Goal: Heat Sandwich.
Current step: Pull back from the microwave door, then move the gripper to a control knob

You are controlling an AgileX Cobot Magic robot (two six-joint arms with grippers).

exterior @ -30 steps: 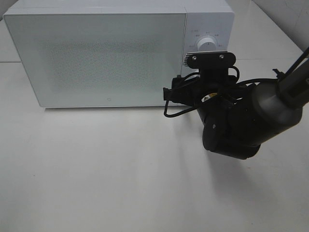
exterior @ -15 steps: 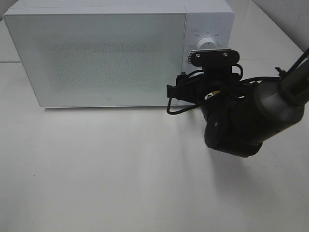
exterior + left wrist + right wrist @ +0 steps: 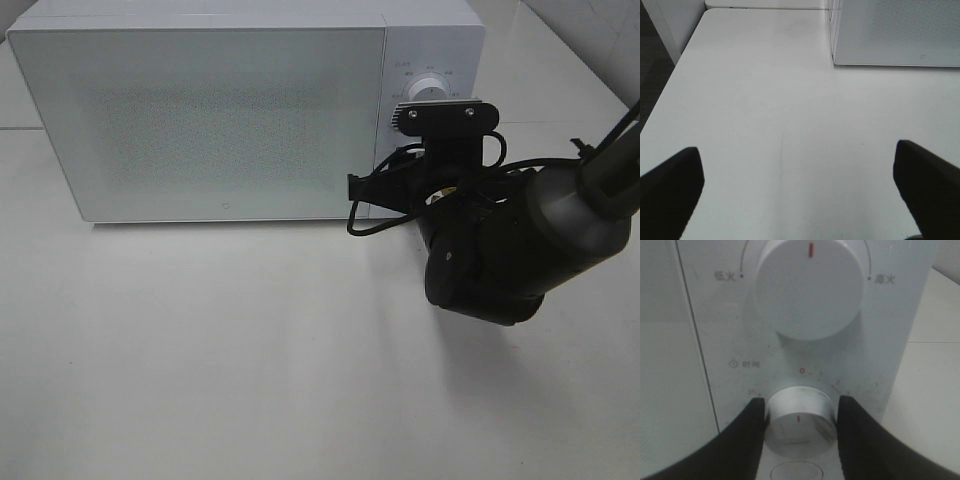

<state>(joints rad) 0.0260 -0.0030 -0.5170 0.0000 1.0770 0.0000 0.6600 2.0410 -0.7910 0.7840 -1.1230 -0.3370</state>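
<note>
Glossy white table [image 3: 200, 360], white microwave [image 3: 220, 120], dark floor [image 3: 647, 75]

I see a white microwave [image 3: 220, 110] toward the back edge of the white table [image 3: 200, 360], door closed. On its control panel, the upper dial [image 3: 810, 287] has its red mark straight up. The lower dial [image 3: 799, 422] sits beneath it, just above a round button [image 3: 799, 471].
</note>
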